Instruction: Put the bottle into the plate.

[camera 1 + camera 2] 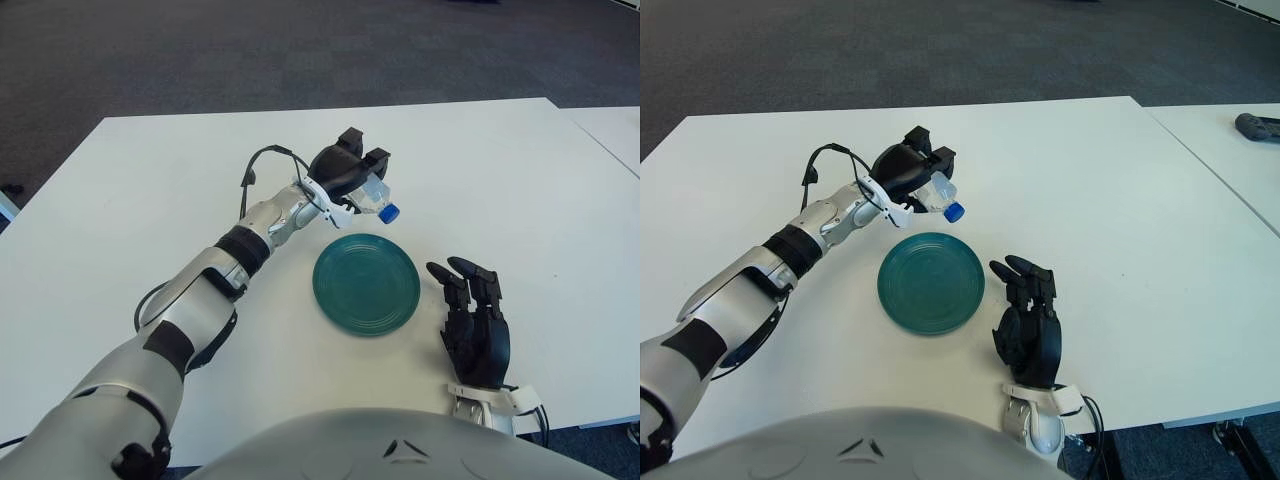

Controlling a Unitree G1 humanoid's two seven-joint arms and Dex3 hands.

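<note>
My left hand [348, 178] is shut on a clear plastic bottle [376, 199] with a blue cap [389, 212]. It holds the bottle in the air, cap pointing right and down, just beyond the far edge of the teal plate [366, 283]. The plate lies flat on the white table [500, 180] with nothing on it. My right hand [474, 325] shows to the right of the plate, fingers relaxed and holding nothing.
A black cable [262, 165] loops off my left wrist above the table. A second white table [1230, 150] stands to the right, with a dark object [1258, 126] on it. Dark carpet lies beyond the far edge.
</note>
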